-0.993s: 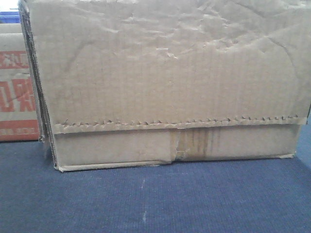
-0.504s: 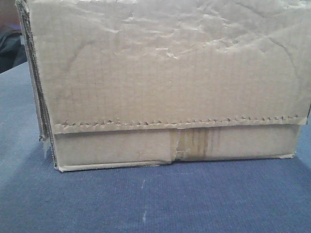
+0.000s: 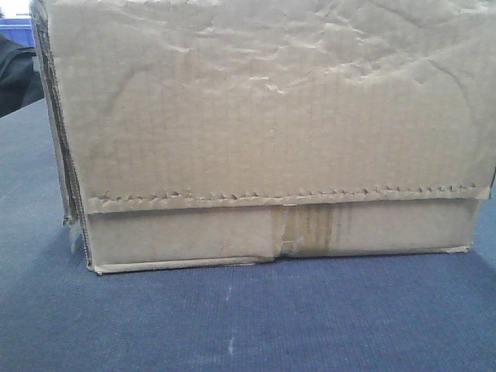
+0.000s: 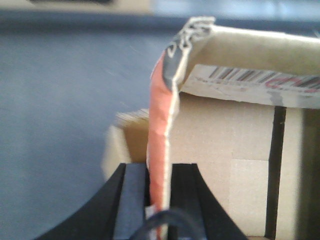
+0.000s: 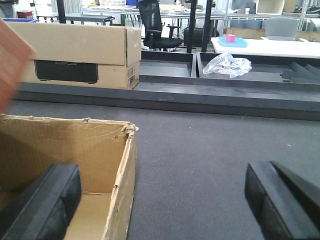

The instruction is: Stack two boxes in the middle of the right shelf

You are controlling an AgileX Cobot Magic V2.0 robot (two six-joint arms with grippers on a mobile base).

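Note:
A brown cardboard box (image 3: pixel 271 139) with a wrinkled face, a serrated flap edge and a yellowed tape strip (image 3: pixel 306 232) fills the front view, standing on blue carpet (image 3: pixel 232 325). My left gripper (image 4: pixel 159 197) is shut on the thin red-faced wall (image 4: pixel 160 125) of a second box carrying a barcode label (image 4: pixel 250 77). My right gripper (image 5: pixel 160 180) is open and straddles the torn side wall (image 5: pixel 122 185) of an open-topped box (image 5: pixel 60 145). Its left finger is inside the box and its right finger is over the carpet. The shelf is out of view.
In the right wrist view a long cardboard carton (image 5: pixel 75 50) lies at the back left, behind a dark ledge (image 5: pixel 200 97). A crumpled plastic bag (image 5: pixel 229 64), an office chair (image 5: pixel 155 25) and a white table (image 5: pixel 265 46) lie beyond. A blurred orange-red cardboard piece (image 5: pixel 12 55) shows at the left edge.
The red-printed box left of the brown box a second ago has gone from the front view. A dark shape shows there now. The brown box has not moved.

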